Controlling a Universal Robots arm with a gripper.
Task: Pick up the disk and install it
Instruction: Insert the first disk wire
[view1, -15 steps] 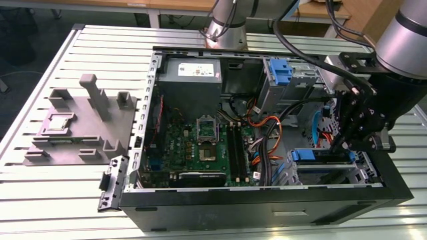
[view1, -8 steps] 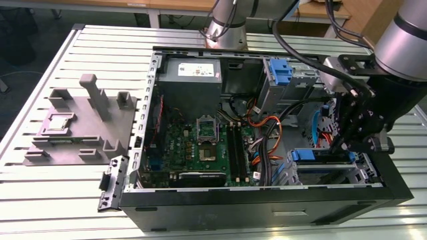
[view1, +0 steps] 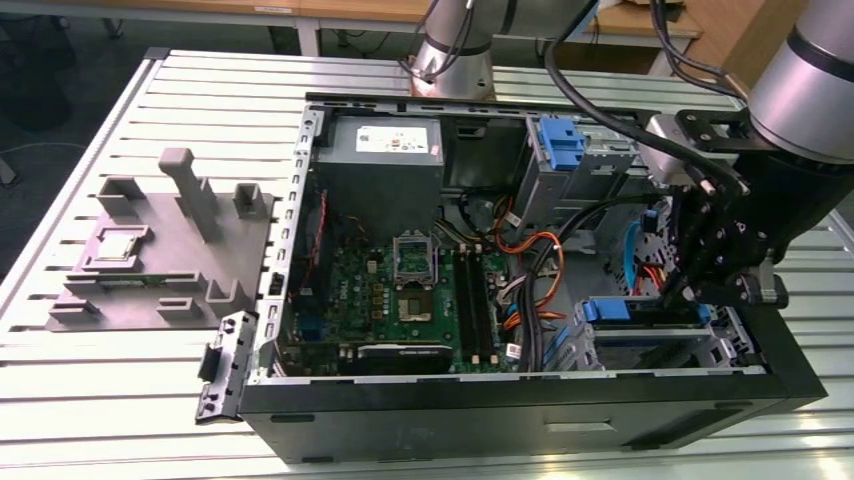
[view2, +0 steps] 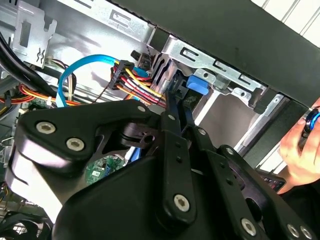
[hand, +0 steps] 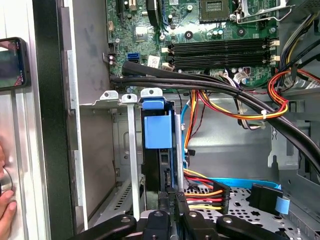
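So the hand (hand: 171, 202) is down inside the open computer case (view1: 534, 400), and in the first wrist view its fingers look pinched on the near edge of the disk (hand: 159, 165). The disk stands on edge in the drive cage (hand: 131, 150), its blue rail (hand: 157, 125) at 12 o'clock from the hand, so the long axis runs straight away from the fingers toward the motherboard (hand: 220, 30). In the exterior view that's the case's 4 o'clock corner. Someone's hand (view2: 300, 155) rests just outside the case.
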